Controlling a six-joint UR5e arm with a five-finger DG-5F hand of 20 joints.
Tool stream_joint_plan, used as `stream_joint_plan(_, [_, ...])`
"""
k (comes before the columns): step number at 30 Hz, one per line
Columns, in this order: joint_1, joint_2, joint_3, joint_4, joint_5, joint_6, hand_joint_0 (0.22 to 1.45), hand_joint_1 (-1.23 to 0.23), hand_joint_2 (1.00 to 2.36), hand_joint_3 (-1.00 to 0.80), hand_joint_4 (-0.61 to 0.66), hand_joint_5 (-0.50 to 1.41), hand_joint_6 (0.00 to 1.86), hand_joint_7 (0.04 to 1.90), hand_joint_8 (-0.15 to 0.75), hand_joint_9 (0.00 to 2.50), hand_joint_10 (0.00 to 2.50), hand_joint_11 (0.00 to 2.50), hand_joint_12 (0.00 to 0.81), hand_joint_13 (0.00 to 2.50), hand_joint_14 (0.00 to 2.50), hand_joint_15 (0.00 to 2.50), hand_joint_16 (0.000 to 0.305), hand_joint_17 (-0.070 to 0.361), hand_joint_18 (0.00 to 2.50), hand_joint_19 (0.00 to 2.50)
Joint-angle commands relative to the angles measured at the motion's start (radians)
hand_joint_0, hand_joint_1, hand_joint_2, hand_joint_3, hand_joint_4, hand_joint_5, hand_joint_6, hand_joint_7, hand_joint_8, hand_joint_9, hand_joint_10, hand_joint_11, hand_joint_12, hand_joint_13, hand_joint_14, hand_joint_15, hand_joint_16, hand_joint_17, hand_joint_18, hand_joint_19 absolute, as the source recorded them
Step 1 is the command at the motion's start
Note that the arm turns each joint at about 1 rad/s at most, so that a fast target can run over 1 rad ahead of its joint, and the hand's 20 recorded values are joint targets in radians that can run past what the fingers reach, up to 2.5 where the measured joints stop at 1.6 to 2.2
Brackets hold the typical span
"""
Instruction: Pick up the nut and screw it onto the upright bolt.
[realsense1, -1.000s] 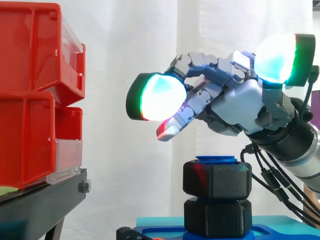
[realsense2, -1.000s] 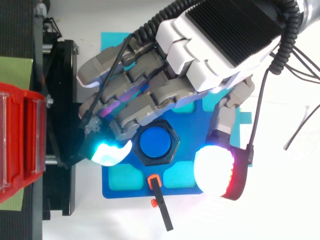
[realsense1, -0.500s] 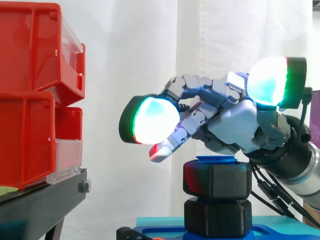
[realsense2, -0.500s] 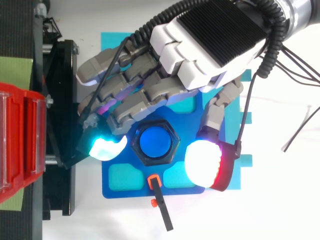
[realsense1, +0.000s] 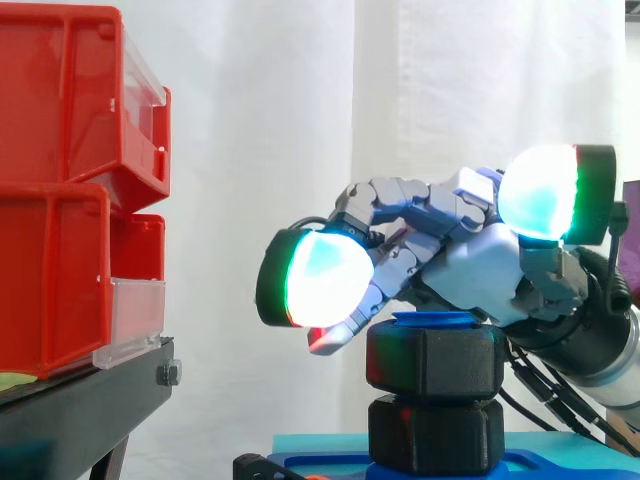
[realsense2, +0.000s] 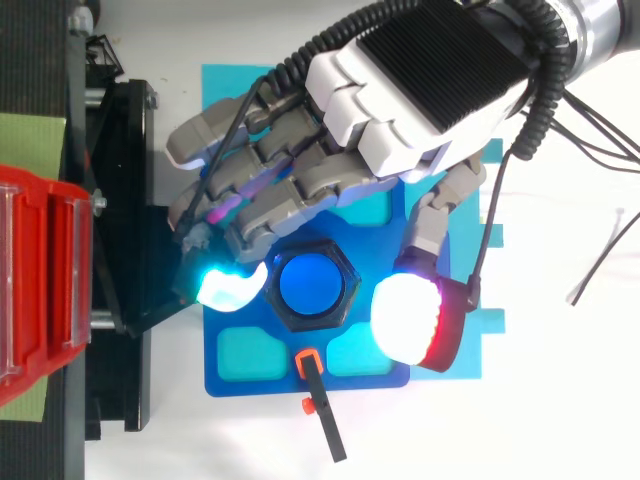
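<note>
1. The main risk, as I judged it, was a lopsided grip; the nut (realsense2: 317, 285) sat around the top of the upright bolt (realsense2: 308, 283), and a squeeze from one side alone could have cocked it and jammed the thread.
2. A second risk was slipping; the glowing fingertips (realsense2: 230, 288) were broad and rounded against the nut's flat faces, so a turn could have skidded round the hexagon without driving it.
3. A third was collision; the fingers reached toward the black stand (realsense2: 130, 200) at 9 o'clock, where the red bins (realsense1: 70, 190) sat, and a wide twist could have clipped it.
4. The hand (realsense2: 420, 90) came in from 1 o'clock in the top view, palm down over the blue base plate (realsense2: 240, 375); its fingers were bent but loose, closed on nothing, with the thumb spread wide.
5. From above, one lit fingertip lay just beside the nut at 9 o'clock and the thumb pad (realsense2: 405, 318) at 4 o'clock; the side view showed the thumb pad well above the nut.
6. In the side view a bent finger dipped to the nut's upper edge at 9 o'clock; I could not tell whether it touched.
7. Beneath the nut stood a lower black hex block (realsense1: 435, 435), the two stacked on the bolt.
</note>
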Motion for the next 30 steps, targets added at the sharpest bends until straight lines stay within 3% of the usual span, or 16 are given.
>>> stream_joint_plan(1, [0.000,0.000,-0.007,0.013,0.000,0.000,0.50,-0.14,1.00,-0.50,0.23,-0.08,0.50,0.88,0.211,0.91,0.00,0.00,0.236,0.56,0.00,0.00,0.027,0.061,0.30,0.00])
stream_joint_plan(13, [-0.004,0.000,-0.007,0.019,0.000,0.000,0.51,-0.15,1.00,-0.50,0.24,-0.06,0.50,1.02,0.219,0.93,0.00,0.00,0.237,0.58,0.00,0.00,0.027,0.060,0.33,0.03])
stream_joint_plan(30, [-0.014,0.000,-0.010,0.025,-0.003,-0.004,0.52,-0.16,1.00,-0.50,0.23,-0.05,0.50,1.05,0.219,0.95,0.00,0.00,0.235,0.60,0.00,0.00,0.026,0.059,0.35,0.05])
